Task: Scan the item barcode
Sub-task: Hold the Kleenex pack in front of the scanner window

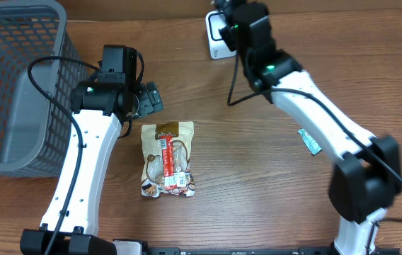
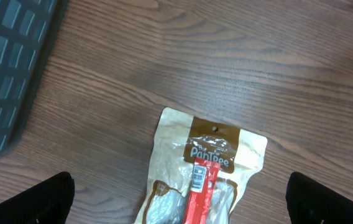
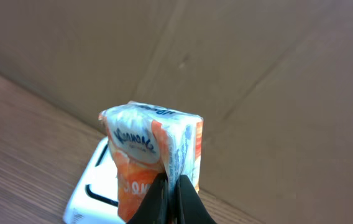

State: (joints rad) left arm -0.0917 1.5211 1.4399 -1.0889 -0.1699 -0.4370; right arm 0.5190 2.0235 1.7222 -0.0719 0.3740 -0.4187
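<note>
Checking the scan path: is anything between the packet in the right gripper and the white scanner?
Nothing visible does. The orange packet, pinched by the right gripper, hangs right in front of the scanner, with no other object between them.

L arm (image 1: 81, 170) reaches fwd, left gripper (image 1: 146, 99) pointing down w/ jaws wide apart. R arm (image 1: 321, 113) stretched to far edge, right gripper (image 3: 171, 200) jaws pinched tight on a packet (image 3: 145, 149).

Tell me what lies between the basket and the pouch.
Only bare table between basket and pouch in the left wrist view; overhead, the left arm hangs above that stretch.
</note>
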